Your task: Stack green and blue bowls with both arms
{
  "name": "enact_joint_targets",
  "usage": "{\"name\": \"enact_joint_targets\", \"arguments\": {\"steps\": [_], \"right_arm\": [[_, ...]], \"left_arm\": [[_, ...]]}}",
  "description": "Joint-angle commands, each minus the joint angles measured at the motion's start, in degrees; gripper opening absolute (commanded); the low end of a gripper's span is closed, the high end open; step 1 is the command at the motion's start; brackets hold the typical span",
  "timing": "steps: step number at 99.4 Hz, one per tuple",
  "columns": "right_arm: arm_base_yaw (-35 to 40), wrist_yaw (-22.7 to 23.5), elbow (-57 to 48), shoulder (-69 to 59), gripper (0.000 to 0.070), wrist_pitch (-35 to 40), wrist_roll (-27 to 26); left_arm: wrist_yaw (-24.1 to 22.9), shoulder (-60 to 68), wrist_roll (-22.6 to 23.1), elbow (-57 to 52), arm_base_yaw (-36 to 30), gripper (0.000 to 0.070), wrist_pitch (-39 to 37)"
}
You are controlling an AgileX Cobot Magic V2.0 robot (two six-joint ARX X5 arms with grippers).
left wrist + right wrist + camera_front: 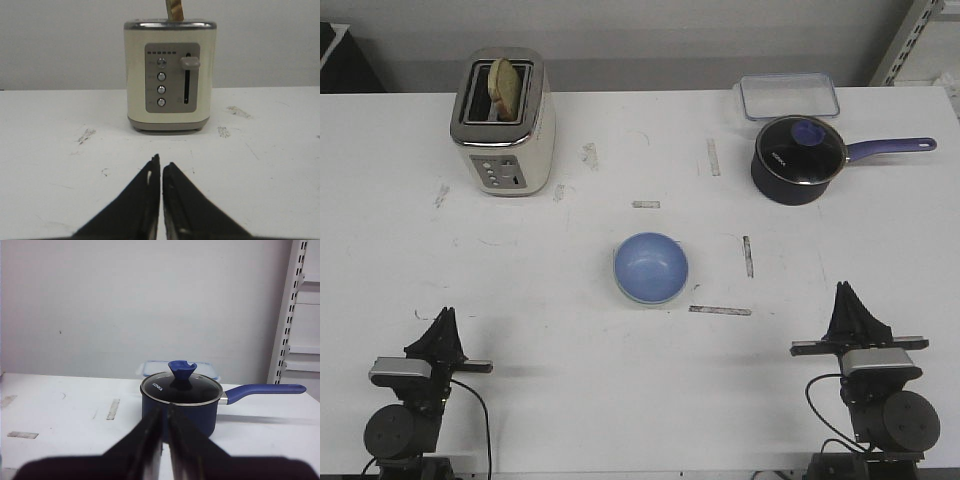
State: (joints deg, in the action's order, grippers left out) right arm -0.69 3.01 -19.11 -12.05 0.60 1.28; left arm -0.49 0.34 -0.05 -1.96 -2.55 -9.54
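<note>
Left gripper (446,318) and right gripper (846,295) sat parked at the near table edge, both with fingers pressed together, holding nothing. Blue bowl (651,267) was mid-table between them, nested in the green bowl, of which only a pale rim (665,299) showed. Far left: toaster (504,121) with bread in the slot. Far right: navy saucepan (798,158) with clear container (789,96) behind.
</note>
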Motion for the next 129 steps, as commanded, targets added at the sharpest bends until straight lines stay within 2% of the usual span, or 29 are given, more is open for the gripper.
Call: {"name": "enact_joint_targets", "arguments": {"steps": [1,83,113,129], "right_arm": [[0.1,0.0,-0.3,0.1,0.0013,-0.6,0.0],[0.2,0.0,0.2,0.6,0.0013,-0.9,0.0],[0.4,0.0,8.4,7.2,0.0013,-1.1,-0.1],[0.4,-0.2,13.8,12.1,0.0013,-3.3,-4.3]], "left_arm": [[-0.2,-0.2,-0.6,1.3,-0.1,0.0001,-0.6],[-0.2,-0.2,-0.6,1.3,-0.1,0.0001,-0.7],[-0.2,-0.2,-0.6,1.3,-0.1,0.0001,-0.7],[-0.2,-0.2,-0.6,1.3,-0.1,0.0001,-0.7]]}}
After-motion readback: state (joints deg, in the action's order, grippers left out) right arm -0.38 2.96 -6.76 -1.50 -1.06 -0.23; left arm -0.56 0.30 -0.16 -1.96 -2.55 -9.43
